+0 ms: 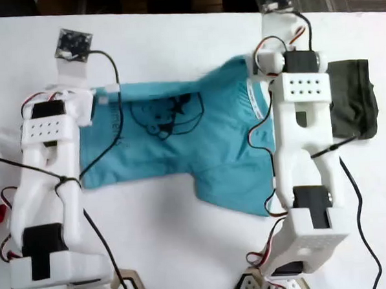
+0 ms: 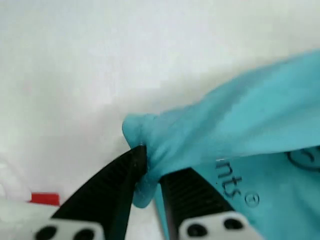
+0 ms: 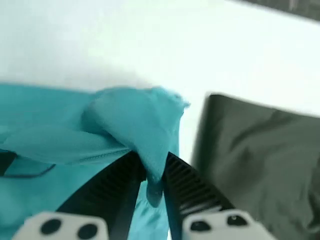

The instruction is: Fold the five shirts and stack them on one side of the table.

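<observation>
Partly under the arms, teal shirt (image 1: 180, 145), corners tight in left jaws and right jaws.

I'm looking down at the table (image 1: 174, 35), where the spread shirt (image 1: 199, 144) is lying across the middle, running between my two arms. My left gripper (image 2: 150, 172) is pinching a bunched fold at that shirt's left end, and my right gripper (image 3: 152, 172) is pinching a fold at its far right corner – both sitting toward the table's far side. The folded shirt (image 1: 352, 100) is resting to the right of the right arm, just beside the pinched corner – a strip of bare table is lying between them
</observation>
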Available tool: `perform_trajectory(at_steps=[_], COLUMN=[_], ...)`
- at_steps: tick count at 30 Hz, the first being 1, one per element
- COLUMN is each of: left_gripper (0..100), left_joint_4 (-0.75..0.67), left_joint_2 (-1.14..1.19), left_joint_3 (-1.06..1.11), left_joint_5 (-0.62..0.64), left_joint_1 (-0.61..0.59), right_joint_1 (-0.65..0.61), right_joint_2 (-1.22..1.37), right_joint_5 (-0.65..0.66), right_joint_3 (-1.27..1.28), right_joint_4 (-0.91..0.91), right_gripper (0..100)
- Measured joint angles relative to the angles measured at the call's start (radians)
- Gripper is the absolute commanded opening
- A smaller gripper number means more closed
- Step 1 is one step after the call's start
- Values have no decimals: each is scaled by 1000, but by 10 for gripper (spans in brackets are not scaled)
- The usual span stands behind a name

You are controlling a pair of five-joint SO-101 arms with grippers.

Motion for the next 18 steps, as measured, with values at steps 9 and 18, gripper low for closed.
perform_trajectory(at_steps=[9,18], left_gripper=[25,25], left_joint_4=[241,327], left_joint_2=[32,40], left_joint_3=[0,81], left_joint_5=[-9,-8], left_joint_1=[0,5], right_joint_1=[-8,-8], right_joint_2=[15,-84], right_joint_5=[0,0], right_joint_3=[0,302], right_joint_4=[270,245], right_gripper=[18,18])
